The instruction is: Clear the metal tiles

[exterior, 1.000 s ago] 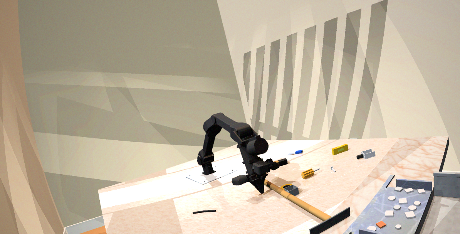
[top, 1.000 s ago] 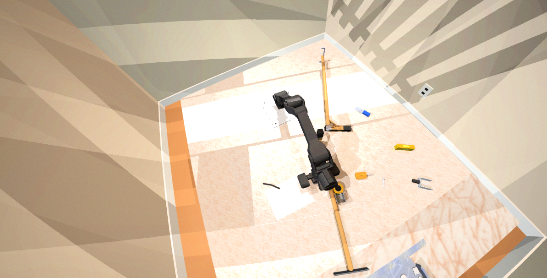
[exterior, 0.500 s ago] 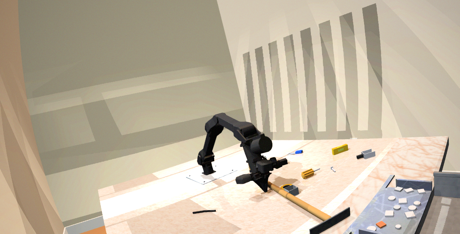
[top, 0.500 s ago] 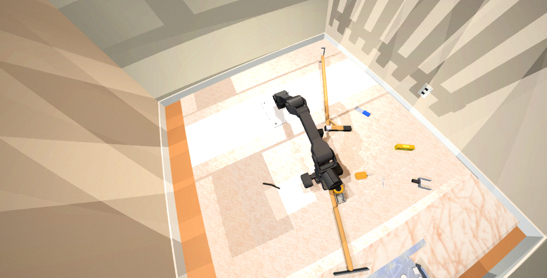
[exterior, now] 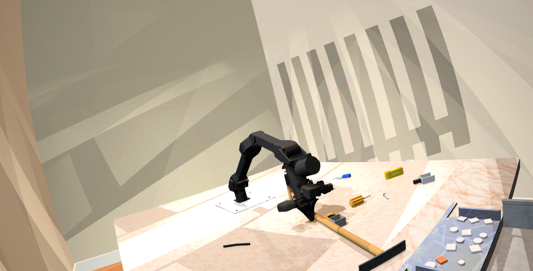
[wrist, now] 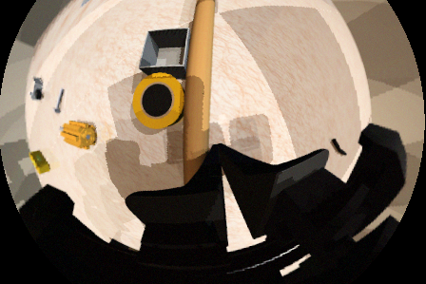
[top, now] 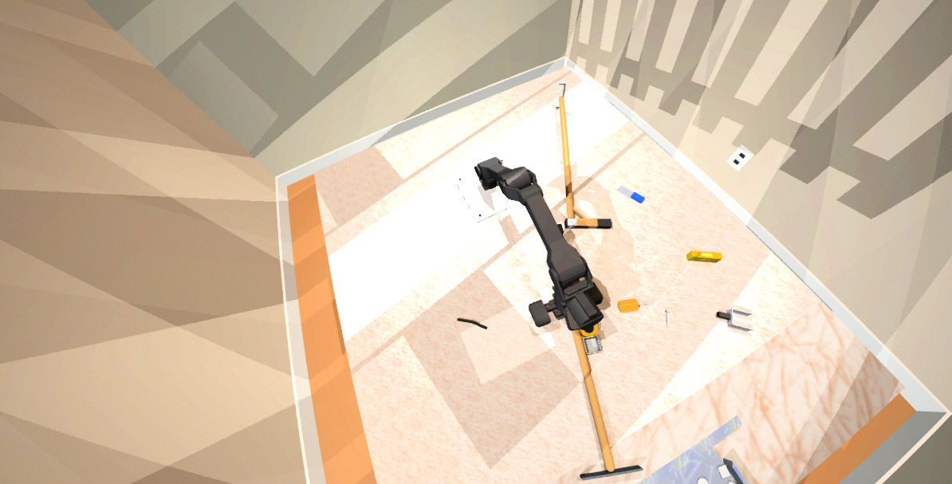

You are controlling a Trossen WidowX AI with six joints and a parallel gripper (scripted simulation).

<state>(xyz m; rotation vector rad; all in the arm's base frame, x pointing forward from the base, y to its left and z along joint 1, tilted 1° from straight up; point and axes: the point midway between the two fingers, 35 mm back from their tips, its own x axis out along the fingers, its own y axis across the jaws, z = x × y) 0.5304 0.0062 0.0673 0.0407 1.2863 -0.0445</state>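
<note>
The long scraper (top: pixel 595 400) (exterior: pixel 347 233) (wrist: pixel 202 41) lies on the table, its wooden handle running away from under my wrist to a wide black blade (top: pixel 611 472) (exterior: pixel 382 255) near the steel bench plate (top: pixel 689 466) (exterior: pixel 428 242). My gripper (exterior: pixel 311 219) (wrist: pixel 217 148) is shut and empty, its tips just beside the handle's near part; their height over the table is unclear. Several pale tiles (exterior: pixel 466 232) and an orange tile (exterior: pixel 441 259) lie on the plate. The catch box (exterior: pixel 518 211) is partly visible at the right edge in the exterior view.
A yellow ring (exterior: pixel 328 215) (wrist: pixel 159 123) and small open box (top: pixel 592 345) (exterior: pixel 338 221) lie against the handle. An orange screwdriver (top: pixel 627 305) (exterior: pixel 356 201) (wrist: pixel 81 135), a yellow level (top: pixel 704 256) (exterior: pixel 393 173), a black rod (top: pixel 471 322) (exterior: pixel 236 245) and a second long-handled tool (top: pixel 565 147) lie around.
</note>
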